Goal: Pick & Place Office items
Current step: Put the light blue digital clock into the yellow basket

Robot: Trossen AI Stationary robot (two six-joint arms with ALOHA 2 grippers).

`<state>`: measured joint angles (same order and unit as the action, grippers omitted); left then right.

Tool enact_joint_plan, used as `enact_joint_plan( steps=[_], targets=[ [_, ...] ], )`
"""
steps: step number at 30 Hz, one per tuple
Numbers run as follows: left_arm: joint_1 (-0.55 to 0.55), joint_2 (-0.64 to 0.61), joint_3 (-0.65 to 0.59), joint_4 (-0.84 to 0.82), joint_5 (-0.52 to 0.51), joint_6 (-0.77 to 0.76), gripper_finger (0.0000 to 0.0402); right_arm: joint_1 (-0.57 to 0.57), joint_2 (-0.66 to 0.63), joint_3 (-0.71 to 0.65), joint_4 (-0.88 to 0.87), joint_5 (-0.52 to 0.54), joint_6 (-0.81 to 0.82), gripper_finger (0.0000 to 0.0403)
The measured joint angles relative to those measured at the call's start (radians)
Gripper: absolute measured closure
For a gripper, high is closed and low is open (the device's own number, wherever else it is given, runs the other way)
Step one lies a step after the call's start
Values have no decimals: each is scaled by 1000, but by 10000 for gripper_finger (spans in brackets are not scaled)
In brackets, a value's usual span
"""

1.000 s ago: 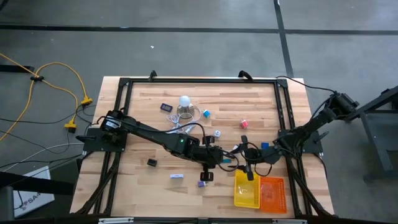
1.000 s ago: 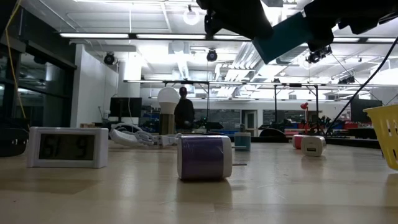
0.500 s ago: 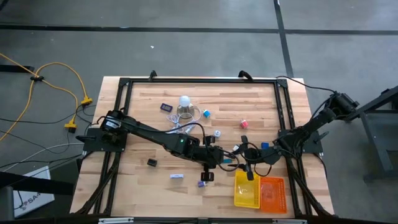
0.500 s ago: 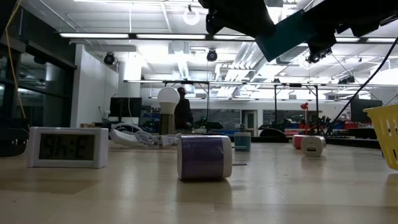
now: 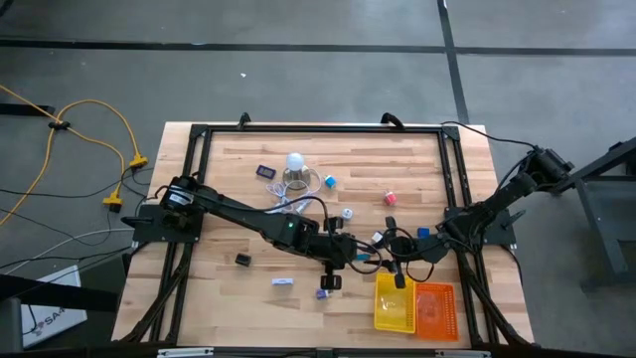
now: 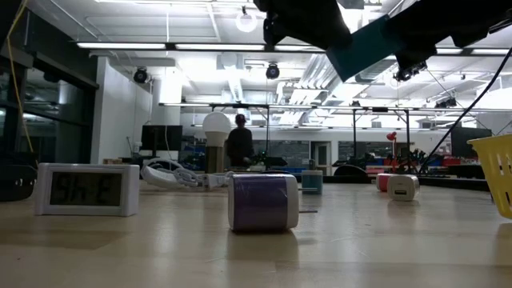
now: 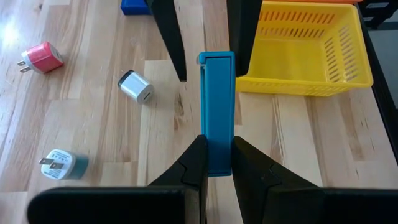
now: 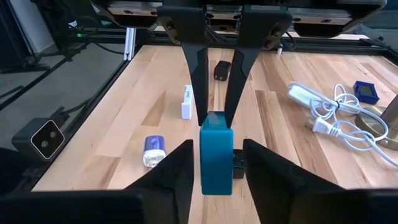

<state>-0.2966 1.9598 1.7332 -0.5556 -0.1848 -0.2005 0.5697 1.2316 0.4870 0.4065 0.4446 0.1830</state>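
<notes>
The left gripper (image 7: 216, 165) pinches one end of the teal stick (image 7: 217, 112) and holds it up in the air, near the yellow tray (image 7: 305, 50). The right gripper (image 8: 214, 163) has its fingers on both sides of the other end, with small gaps showing, so it does not squeeze yet.

If the left one lets go too soon, the stick can drop onto the table (image 7: 93, 124). It might bounce near the small white plug (image 7: 135, 86). If both squeeze and pull different ways, the stick can twist or slip out. A slow, gentle swap looks safest.
</notes>
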Motion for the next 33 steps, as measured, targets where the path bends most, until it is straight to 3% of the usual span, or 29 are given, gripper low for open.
enact_joint_plan(
  steps=[15,33],
  targets=[
    [0,0,0,1,3,-2,357,0,0,0,0,-10,-3,348],
    [-2,0,0,6,2,0,333,0,0,0,1,-32,-4,348]
  ],
)
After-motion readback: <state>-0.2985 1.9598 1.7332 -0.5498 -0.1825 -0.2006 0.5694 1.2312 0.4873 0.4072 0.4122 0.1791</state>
